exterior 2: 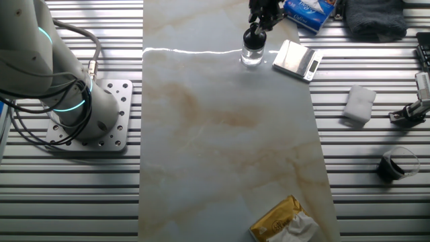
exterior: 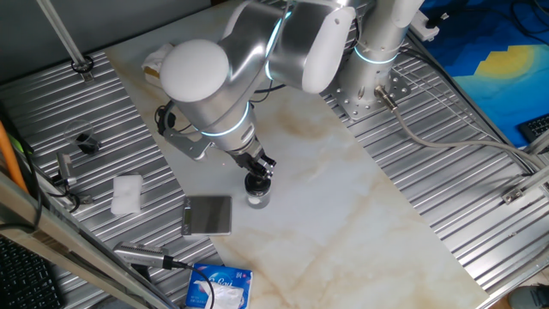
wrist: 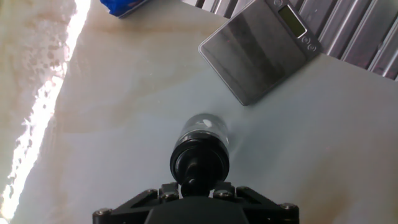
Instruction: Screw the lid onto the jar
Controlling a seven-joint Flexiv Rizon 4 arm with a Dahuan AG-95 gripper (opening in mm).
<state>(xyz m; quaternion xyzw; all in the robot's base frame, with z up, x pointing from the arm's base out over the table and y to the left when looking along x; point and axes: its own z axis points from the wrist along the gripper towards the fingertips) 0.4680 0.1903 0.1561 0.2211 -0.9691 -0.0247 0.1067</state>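
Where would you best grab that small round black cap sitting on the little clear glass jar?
By its knobbed top, coming straight down from above. The small round black cap sits upright on the little clear glass jar, so the knob points up, and the tool already meets it there.

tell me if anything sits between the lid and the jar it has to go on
Nothing visible does. The lid already sits on top of the jar, with the pincer at its knob. The grey scale lies off to one side on the marble table, apart from the jar.
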